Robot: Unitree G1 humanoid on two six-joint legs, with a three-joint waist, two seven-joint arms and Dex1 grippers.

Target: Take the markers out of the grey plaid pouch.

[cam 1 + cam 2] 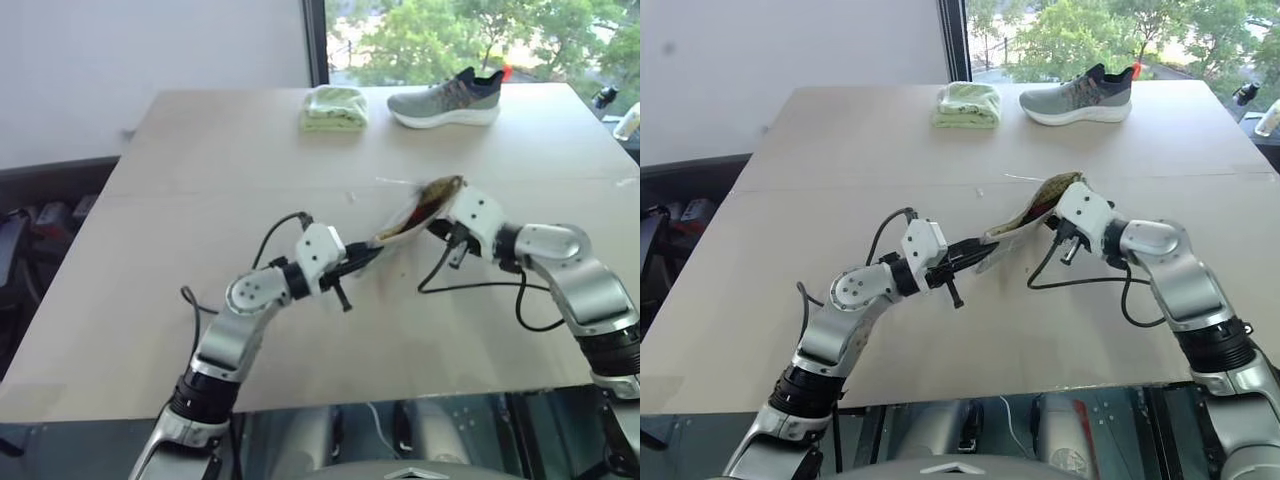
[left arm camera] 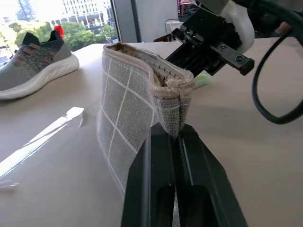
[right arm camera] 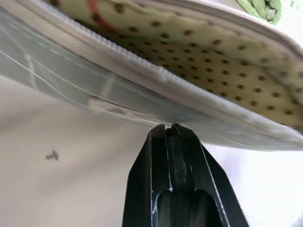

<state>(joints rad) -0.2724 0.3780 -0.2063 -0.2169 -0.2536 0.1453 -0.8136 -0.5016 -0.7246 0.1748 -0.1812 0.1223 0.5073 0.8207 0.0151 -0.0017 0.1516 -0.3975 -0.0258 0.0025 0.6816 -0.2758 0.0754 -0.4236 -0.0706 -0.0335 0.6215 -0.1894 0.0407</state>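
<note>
Pouch: held clear of the table, strung between both grippers, approx. mid-table, slightly toward the robot's right. It slopes up from the left gripper to the right gripper. Grey plaid fabric w/ white grid lines on the outside; mouth gapes open along the upper edge. Right wrist view shows the lining: pale yellow w/ dark dots, plus a red streak inside near one end. Markers themselves cannot be made out.

Left gripper: fingers fully closed, pinching the pouch's lower end at the seam. Fabric bunches up above the fingertips in the left wrist view. Gripper points roughly level, toward the robot's right.

Right gripper: fingers pressed together, closed on the pouch's lower edge just below the zipper rim, per right wrist view. Gripper angles down and toward the robot's left. Black cable loops under its wrist.

The two grippers sit near each other, pouch between them, not touching one another.

Table: tan surface, seam line running across just behind the pouch. A clear plastic scrap lies flat on it beside the pouch.

Far edge of table: folded green cloth and, just beside it on the robot's right, a grey shoe w/ white sole. Both well apart from the pouch. Window behind w/ trees outside.
</note>
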